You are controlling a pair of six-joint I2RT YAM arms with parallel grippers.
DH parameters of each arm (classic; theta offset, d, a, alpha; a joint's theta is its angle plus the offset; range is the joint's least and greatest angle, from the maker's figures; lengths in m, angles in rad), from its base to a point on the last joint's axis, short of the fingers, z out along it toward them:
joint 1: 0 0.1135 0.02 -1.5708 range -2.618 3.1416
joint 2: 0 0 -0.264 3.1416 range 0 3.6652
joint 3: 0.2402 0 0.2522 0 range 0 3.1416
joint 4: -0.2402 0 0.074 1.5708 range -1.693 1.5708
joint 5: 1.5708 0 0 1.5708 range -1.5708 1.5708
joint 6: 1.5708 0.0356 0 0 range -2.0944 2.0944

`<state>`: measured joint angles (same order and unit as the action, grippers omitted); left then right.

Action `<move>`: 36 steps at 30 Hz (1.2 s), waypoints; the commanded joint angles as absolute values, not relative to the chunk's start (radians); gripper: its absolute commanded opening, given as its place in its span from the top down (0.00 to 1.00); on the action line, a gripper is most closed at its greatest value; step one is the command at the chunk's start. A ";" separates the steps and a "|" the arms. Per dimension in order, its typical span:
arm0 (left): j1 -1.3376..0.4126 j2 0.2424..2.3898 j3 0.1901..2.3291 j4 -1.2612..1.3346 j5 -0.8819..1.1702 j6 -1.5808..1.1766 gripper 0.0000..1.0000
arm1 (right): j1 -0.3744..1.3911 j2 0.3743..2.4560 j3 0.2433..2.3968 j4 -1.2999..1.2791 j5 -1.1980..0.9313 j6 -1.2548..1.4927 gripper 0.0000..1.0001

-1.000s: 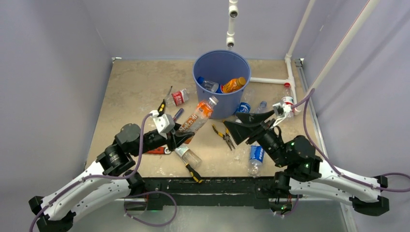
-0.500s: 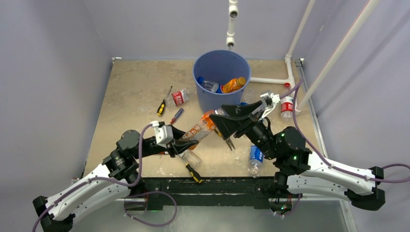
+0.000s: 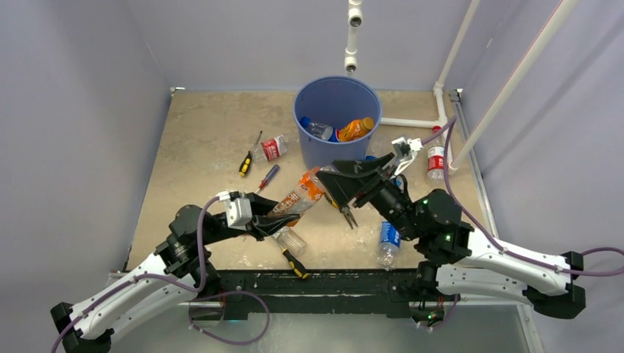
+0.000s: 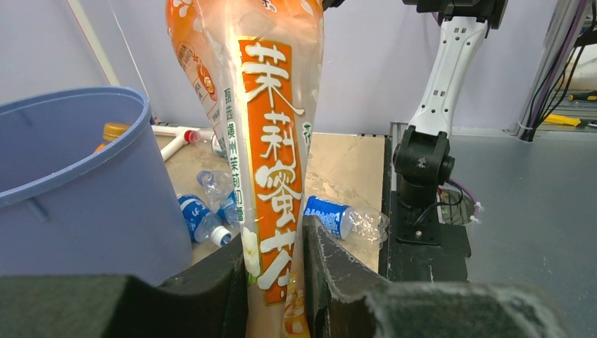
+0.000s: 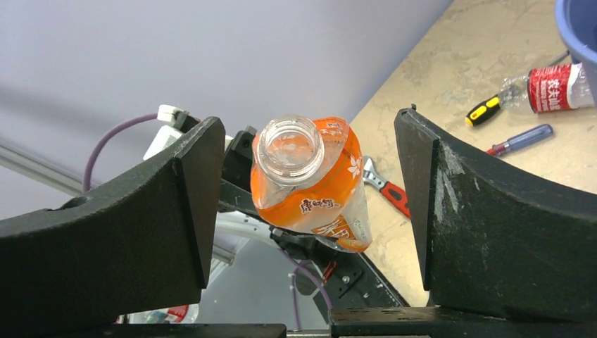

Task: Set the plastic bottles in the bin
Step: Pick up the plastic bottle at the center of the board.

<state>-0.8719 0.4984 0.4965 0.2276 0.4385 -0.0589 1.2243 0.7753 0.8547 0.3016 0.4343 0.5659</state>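
Note:
My left gripper (image 3: 266, 224) is shut on the lower part of an uncapped orange-labelled bottle (image 3: 297, 198), which it holds tilted up above the table; the bottle fills the left wrist view (image 4: 271, 176). My right gripper (image 3: 332, 184) is open, its jaws either side of the bottle's open neck (image 5: 290, 149) without touching. The blue bin (image 3: 337, 125) stands at the back, an orange bottle (image 3: 356, 129) and a clear one (image 3: 318, 130) inside. Loose bottles lie on the table: red-labelled (image 3: 271, 148), clear (image 3: 285, 238), blue-labelled (image 3: 388, 241), red-labelled (image 3: 436, 159).
A yellow-handled screwdriver (image 3: 246, 162), a red-and-blue screwdriver (image 3: 268, 176), pliers (image 3: 343, 213) and a yellow-handled tool (image 3: 296, 263) lie on the table. A red wrench (image 5: 391, 192) lies below the left arm. White pipes (image 3: 441, 110) run along the back right.
My left gripper has drawn back with the orange-labelled bottle. My right gripper has swung left from beside the bin and now brackets the bottle's neck.

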 commanded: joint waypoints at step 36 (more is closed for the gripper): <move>-0.871 0.527 0.631 0.088 0.247 -0.109 0.17 | 1.221 0.772 1.024 0.277 0.442 0.377 1.00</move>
<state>-0.8719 0.6033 0.6029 0.0811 0.3321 -0.0818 1.2217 0.7864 0.8963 0.2810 0.3843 0.5213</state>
